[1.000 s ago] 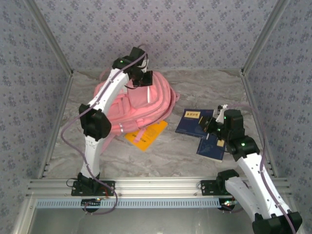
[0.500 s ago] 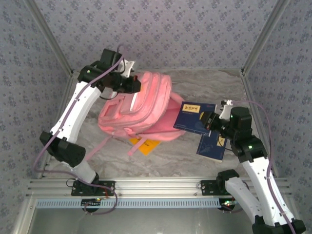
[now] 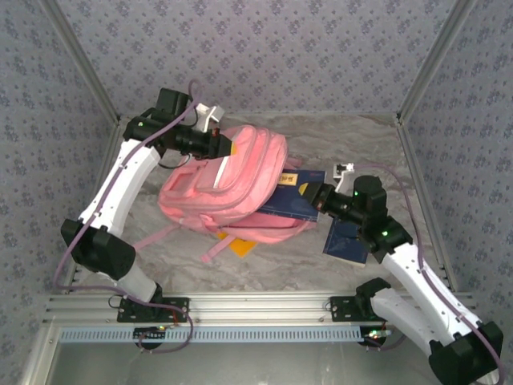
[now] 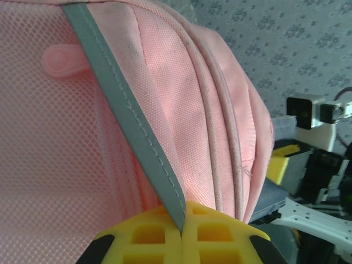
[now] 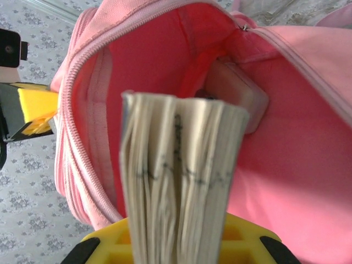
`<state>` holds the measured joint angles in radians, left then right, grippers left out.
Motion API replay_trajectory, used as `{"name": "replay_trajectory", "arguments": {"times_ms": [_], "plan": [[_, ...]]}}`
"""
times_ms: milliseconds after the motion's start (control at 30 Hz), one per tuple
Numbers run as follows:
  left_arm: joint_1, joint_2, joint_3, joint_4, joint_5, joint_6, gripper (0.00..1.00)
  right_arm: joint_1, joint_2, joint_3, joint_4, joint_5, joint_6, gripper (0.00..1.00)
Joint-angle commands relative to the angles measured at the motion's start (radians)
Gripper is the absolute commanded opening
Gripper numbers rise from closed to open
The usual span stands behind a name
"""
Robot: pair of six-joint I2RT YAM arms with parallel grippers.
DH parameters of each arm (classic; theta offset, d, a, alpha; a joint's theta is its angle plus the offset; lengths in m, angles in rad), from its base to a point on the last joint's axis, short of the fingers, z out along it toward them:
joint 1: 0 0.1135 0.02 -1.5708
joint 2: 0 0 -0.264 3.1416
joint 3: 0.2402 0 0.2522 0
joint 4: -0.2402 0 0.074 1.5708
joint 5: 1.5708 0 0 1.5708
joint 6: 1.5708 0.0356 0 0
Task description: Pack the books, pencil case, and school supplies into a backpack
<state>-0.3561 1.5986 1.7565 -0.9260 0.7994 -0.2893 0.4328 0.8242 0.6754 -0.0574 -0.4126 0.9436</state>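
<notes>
book (image 3: 295, 197) at backpack (image 3: 224, 186) mouth, second book (image 3: 346, 242) right

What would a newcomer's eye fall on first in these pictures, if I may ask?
The big pink backpack lies in the middle, its top held by the left pincer, shut on a grey trim strip. From the right, the right pincer holds a navy book at the bag's open mouth, with a pale case already inside.

White-shelled, with black joint blocks: left arm (image 3: 128, 172) and right arm (image 3: 417, 273) alike. Black base plates bolted on the aluminium rail (image 3: 256, 305). Lilac cables looped along each, up from the rail. Small green lights on the black housings farthest from the rail. Yellow, grid-ribbed fingers (image 4: 148, 237), black at the outer corners.
</notes>
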Motion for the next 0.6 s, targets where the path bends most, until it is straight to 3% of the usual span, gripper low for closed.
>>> {"name": "replay_trajectory", "arguments": {"times_ms": [0, 367, 467, 567], "plan": [[0.006, -0.076, 0.025, 0.148, 0.171, -0.025, 0.0, 0.045, 0.071, 0.002, 0.176, 0.115, 0.053, 0.0], [0.046, -0.119, -0.033, 0.209, 0.235, -0.046, 0.0, 0.131, 0.472, 0.145, 0.401, 0.155, 0.046, 0.0], [0.052, -0.124, -0.047, 0.216, 0.24, -0.045, 0.0, 0.133, 0.536, 0.144, 0.542, 0.127, 0.112, 0.0], [0.061, -0.13, -0.069, 0.239, 0.244, -0.059, 0.0, 0.155, 0.54, 0.168, 0.518, 0.16, 0.096, 0.0]]}}
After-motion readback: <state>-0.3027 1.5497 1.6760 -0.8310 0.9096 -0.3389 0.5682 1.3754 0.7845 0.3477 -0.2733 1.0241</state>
